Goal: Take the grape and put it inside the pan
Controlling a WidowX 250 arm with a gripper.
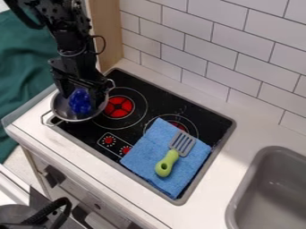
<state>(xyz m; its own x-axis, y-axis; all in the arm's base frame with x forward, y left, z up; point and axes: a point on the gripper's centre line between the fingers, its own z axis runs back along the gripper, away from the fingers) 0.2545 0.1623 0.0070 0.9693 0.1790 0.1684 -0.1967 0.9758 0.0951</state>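
While the arm (73,42) hung down from the upper left of the view, the claw (81,95) hovered low over the pan (60,108), its lower end within the rim. Directly beneath it, inside the pan, was the blue grape (79,103). Whether the claw gripped the grape or had it loose could not be told. The pan, metal with wire handles, sat under the claw at the left corner of the black stove (203,130). Just right of the claw glowed a round red burner (119,106). Below it and to the right were two red knobs (108,141), set in an outlined panel. Farther to the claw's lower right, a blue towel (143,150) lay flat on the stove, partly over a second red burner (177,125). On the towel rested a spatula (167,164), its green handle toward the near side and its grey slotted head pointing away. Well apart from the claw, at the lower right, was a grey sink (231,208) set in the white counter (203,197). Behind the claw stood a wooden post (108,40), and right of that ran a white tiled wall (191,44). Left of the claw hung green cloth (23,62).
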